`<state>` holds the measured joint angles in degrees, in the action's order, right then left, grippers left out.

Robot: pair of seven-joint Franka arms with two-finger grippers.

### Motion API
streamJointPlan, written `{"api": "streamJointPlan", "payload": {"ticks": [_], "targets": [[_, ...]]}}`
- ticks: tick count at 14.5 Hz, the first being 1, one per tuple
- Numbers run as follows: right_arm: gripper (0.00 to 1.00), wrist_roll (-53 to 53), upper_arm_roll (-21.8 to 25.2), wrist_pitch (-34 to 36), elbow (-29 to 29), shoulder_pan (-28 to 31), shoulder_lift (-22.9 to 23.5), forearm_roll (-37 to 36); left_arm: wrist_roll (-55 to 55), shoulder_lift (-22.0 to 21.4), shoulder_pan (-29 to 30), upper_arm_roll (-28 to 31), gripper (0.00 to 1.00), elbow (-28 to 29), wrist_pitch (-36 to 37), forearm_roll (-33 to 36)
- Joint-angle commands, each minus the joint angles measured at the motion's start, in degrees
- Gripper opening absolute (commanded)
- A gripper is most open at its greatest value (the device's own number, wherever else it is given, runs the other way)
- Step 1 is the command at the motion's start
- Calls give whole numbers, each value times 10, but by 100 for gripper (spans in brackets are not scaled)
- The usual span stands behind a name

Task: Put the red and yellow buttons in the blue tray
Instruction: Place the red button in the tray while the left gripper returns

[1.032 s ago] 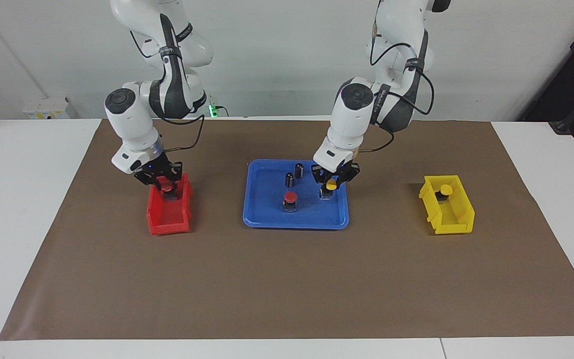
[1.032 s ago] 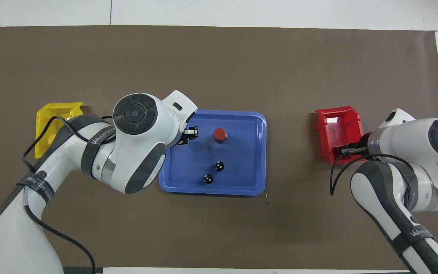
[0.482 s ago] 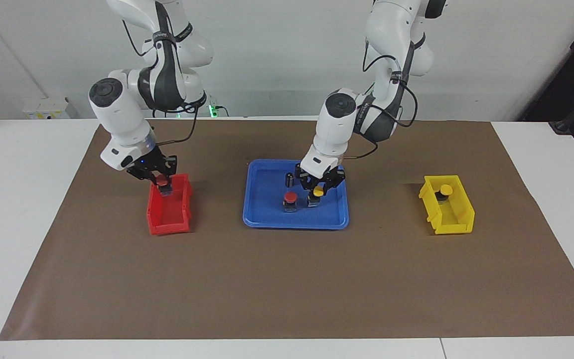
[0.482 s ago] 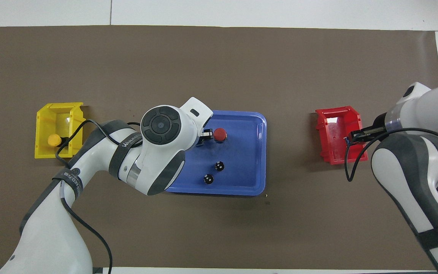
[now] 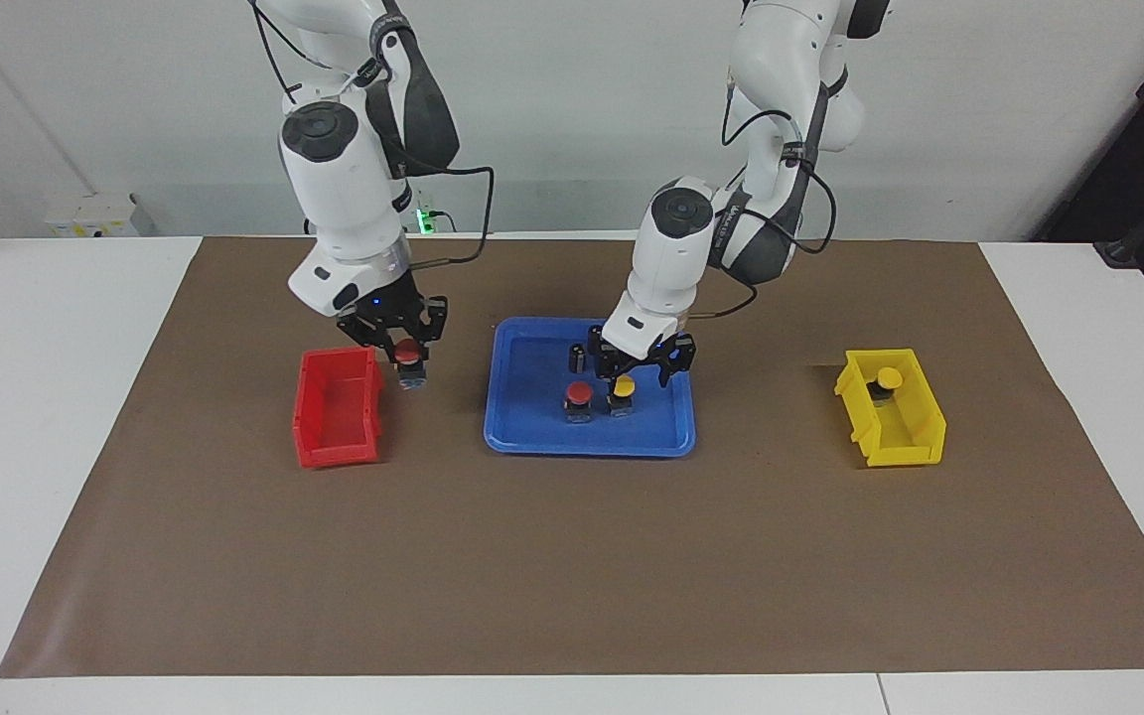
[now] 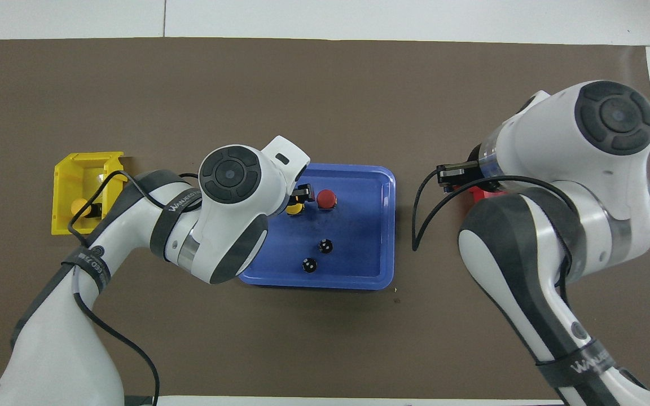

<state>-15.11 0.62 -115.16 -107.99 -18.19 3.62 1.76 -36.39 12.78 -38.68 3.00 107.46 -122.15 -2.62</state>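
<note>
- The left gripper (image 5: 638, 367) is over the blue tray (image 5: 532, 437), fingers spread just above a yellow button (image 5: 620, 389) beside a red button (image 5: 578, 396).
- The right gripper (image 5: 403, 342) clamps another red button (image 5: 410, 356) in the air between the red bin (image 5: 334, 437) and the tray.
- The second yellow button (image 5: 888, 379) sits in the yellow bin (image 5: 905, 449).

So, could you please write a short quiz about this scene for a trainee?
1. True or false: the yellow bin holds a yellow button.
2. What does the right gripper carry? A: a red button. B: a yellow button. C: nothing.
3. Fill in: the tray holds ___ capped buttons.
Key: 1 true; 2 A; 3 two, a red one and a yellow one.
</note>
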Motion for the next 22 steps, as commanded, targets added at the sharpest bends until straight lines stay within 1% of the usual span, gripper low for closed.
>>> {"api": "streamJointPlan", "payload": {"ticks": [1, 2, 4, 6, 7, 9, 11, 13, 14, 16, 17, 18, 20, 21, 22], "targets": [[28, -75, 3, -53, 10, -46, 37, 10, 79, -56, 42, 10, 100, 4, 102, 1], [28, -104, 3, -79, 9, -67, 51, 11, 114, -64, 70, 11, 100, 4, 120, 16], [28, -127, 3, -108, 5, -82, 71, 10, 188, -74, 122, 12, 100, 6, 140, 22], [28, -147, 3, -136, 4, -105, 95, 9, 232, -86, 174, 12, 100, 15, 141, 31], [28, -149, 3, -139, 4, -112, 104, 8, 269, -93, 209, 11, 100, 26, 139, 32], [28, -149, 3, -135, -5, -116, 104, 8, 340, -108, 261, 11, 100, 60, 119, 32], [28, -150, 3, -145, -31, -120, 98, 9, 351, -122, 292, 11, 100, 93, 97, 32], [28, -150, 3, -147, -39, -126, 100, 9, 383, -129, 331, 10, 95, 115, 76, 32], [30, -150, 3, -148, -42, -125, 101, 9, 406, -136, 339, 10, 91, 133, 56, 32], [36, -149, 3, -152, -48, -125, 99, 9, 415, -146, 353, 10, 76, 167, 15, 32], [52, -149, 3, -152, -48, -125, 99, 9, 417, -150, 353, 10, 71, 177, 2, 32], [80, -149, 3, -146, -43, -123, 100, 9, 417, -151, 354, 10, 70, 181, -1, 32], [100, -144, 7, -136, -35, -114, 92, 5, 418, -151, 354, 10, 70, 183, -5, 32], [100, -144, 7, -121, -26, -98, 79, 2, 425, -149, 354, 10, 70, 183, -7, 32], [100, -144, 7, -87, -6, -78, 72, 1, 429, -147, 355, 10, 70, 188, -14, 32]]}}
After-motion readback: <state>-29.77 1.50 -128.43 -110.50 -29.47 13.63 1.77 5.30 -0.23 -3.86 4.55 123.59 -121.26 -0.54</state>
